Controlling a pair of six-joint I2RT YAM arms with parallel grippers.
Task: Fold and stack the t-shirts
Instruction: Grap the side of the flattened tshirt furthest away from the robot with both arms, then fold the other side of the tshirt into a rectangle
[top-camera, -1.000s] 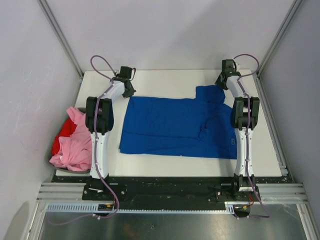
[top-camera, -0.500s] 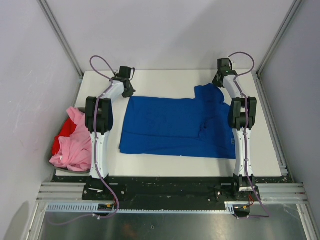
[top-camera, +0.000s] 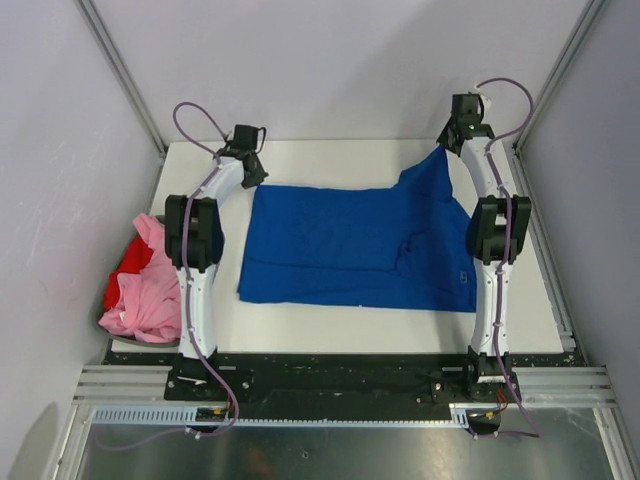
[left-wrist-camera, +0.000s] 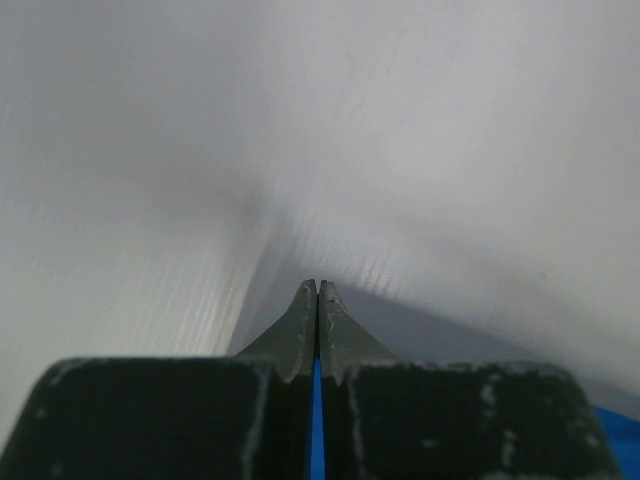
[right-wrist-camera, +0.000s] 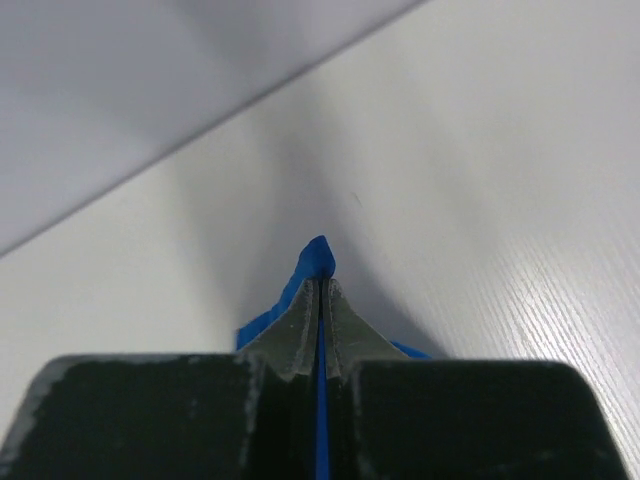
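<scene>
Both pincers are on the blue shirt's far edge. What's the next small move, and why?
Probably lift both together and carry that edge toward the near hem. The left pincer and right pincer are each shut on a far corner of the blue t-shirt, which otherwise lies spread flat.

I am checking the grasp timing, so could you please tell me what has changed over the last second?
The right end effector closed on the far right corner of the royal blue cloth t-shirt and lifted it. The left end effector stayed shut on its far left corner. The heaped light pink t-shirt and red t-shirt did not move.
</scene>
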